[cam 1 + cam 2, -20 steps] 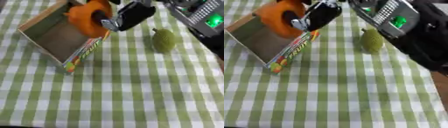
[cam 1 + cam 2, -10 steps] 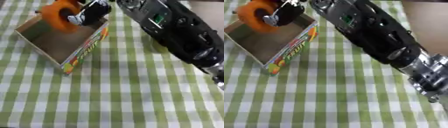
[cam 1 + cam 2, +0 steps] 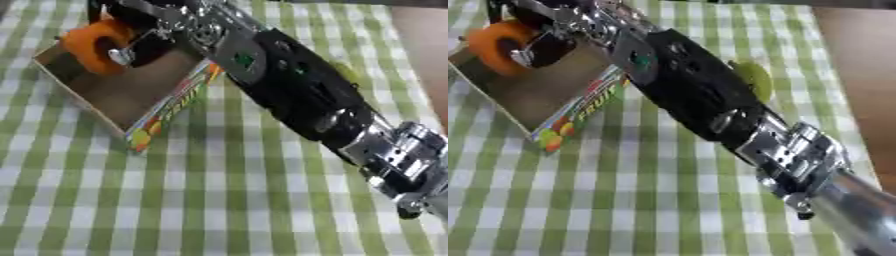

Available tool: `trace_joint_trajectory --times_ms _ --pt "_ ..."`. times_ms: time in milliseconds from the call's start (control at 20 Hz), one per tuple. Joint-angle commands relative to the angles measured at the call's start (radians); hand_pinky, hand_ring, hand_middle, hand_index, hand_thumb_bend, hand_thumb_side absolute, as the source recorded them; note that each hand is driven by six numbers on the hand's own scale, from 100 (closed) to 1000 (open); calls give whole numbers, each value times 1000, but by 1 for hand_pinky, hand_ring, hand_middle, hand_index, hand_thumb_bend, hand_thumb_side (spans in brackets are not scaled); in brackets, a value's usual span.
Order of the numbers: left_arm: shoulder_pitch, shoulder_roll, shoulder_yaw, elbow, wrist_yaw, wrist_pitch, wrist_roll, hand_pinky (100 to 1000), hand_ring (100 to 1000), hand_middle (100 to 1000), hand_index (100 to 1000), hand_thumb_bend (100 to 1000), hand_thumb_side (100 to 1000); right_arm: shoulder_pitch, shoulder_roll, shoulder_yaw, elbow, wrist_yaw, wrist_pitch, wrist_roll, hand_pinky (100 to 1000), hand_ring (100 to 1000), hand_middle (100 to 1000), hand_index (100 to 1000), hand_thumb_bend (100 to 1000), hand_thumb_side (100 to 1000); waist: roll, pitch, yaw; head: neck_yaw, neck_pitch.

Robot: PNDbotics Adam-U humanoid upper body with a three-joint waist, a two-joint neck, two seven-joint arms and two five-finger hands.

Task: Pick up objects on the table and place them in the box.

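right hand (image 3: 140, 42) at upper left of frame, over the box (image 3: 166, 107), fingers curled round an orange fruit (image 3: 87, 42). fruit held above the open interior near the far side, not yet let go; cannot tell whether it touches the floor of the box. arm (image 3: 297, 95) runs diagonally from lower right to upper left, covering much of the cloth (image 3: 219, 200). left hand nowhere in either view.

box interior otherwise brown and bare as far as visible; no other item seen inside. green fruit (image 3: 754, 80) lying on the cloth at upper right of centre, just beside the arm, partly hidden by it, well apart from the box.

judged progress: first item carried to the box, release outstanding. green fruit not yet collected. anything under the arm not visible. remaining: open hand, withdraw, fetch fruit, place in box.
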Motion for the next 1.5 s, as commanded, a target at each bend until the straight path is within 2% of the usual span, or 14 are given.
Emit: trace_joint_trajectory --times_ms 50,100,200,450,600,800,1000,1150,1250,1500 --pt "-16 14 3 -14 6 -1 -7 738 709 692 831 243 401 -17 20 -22 42 70 -50 -18 791 100 242 666 100 168 6 -18 4 -11 -15" --pt "-17 14 2 -14 7 -1 -8 738 709 692 831 244 401 -14 25 -22 52 86 -68 -17 792 100 247 669 100 167 6 -18 5 -11 -15" --pt "-17 14 2 -14 8 -2 -10 737 708 690 831 245 400 -9 31 -18 64 116 -101 -7 806 100 318 704 100 139 6 -18 7 -11 -14" --pt "-11 14 1 -14 9 0 -13 734 703 686 831 242 403 -2 33 -17 74 164 -156 44 824 100 452 782 100 173 8 -20 5 -6 -12" --pt "-8 14 1 -14 9 0 -13 732 701 684 831 241 403 -5 32 -20 60 153 -160 67 846 100 539 844 100 171 10 -23 3 -3 -11" --pt "-5 15 1 -14 9 1 -13 732 700 682 830 243 401 -26 22 -36 -24 114 -144 88 870 100 622 881 100 142 12 -30 -1 0 -8" --pt "2 22 4 -14 7 -1 -9 732 700 681 830 247 396 -39 -14 -54 -107 86 -122 114 874 100 630 880 100 118 12 -40 -8 7 -1" --pt "19 33 8 -14 1 0 -4 731 699 681 830 246 395 -40 -104 -60 -181 39 -110 123 874 100 661 880 100 100 10 -54 -25 27 12" --pt "33 41 12 -14 -5 2 1 731 698 680 830 244 397 -27 -189 -66 -243 -22 -100 134 878 100 667 880 100 100 7 -61 -36 45 18" --pt "54 51 15 -14 -19 5 9 730 698 680 830 240 401 32 -371 -93 -420 -166 -42 168 890 100 685 869 100 100 6 -68 -56 81 29"
